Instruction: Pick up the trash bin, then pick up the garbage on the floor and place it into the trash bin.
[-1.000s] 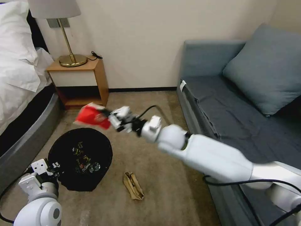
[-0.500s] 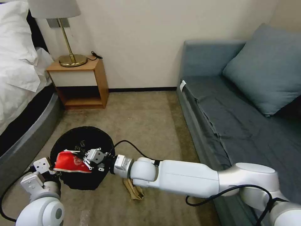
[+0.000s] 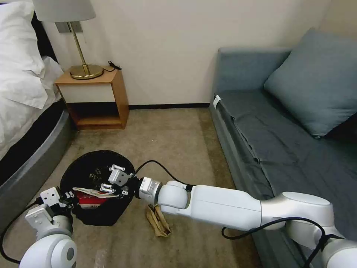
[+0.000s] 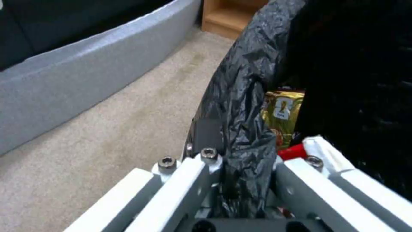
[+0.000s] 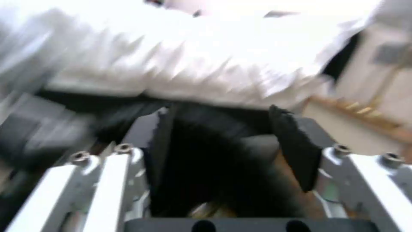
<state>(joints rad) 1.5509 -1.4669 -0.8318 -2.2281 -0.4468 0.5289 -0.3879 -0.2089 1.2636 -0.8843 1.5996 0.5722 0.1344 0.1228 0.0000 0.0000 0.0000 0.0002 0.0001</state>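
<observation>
The round black trash bin (image 3: 93,163) stands on the carpet at the lower left. My left gripper (image 3: 65,196) is shut on its near rim, pinching the black liner (image 4: 240,96). My right gripper (image 3: 111,180) hovers over the bin's mouth, open, with nothing between its fingers (image 5: 296,151). The red packet (image 3: 88,203) lies inside the bin just below it, loose. In the left wrist view, a gold-brown snack wrapper (image 4: 283,112) and a bit of the red packet (image 4: 292,151) show inside the bin. A crumpled tan paper bag (image 3: 158,220) lies on the floor right of the bin, under my right forearm.
A bed with a grey base (image 3: 33,160) runs along the left, close to the bin. A wooden nightstand (image 3: 95,96) with a brass lamp stands against the far wall. A blue-grey sofa (image 3: 282,141) takes up the right side. Open carpet (image 3: 167,141) lies between them.
My right arm swung down from above the bin to its mouth with the red packet. Its fingers opened, and the packet now lies inside the bin. The left gripper kept its hold.
</observation>
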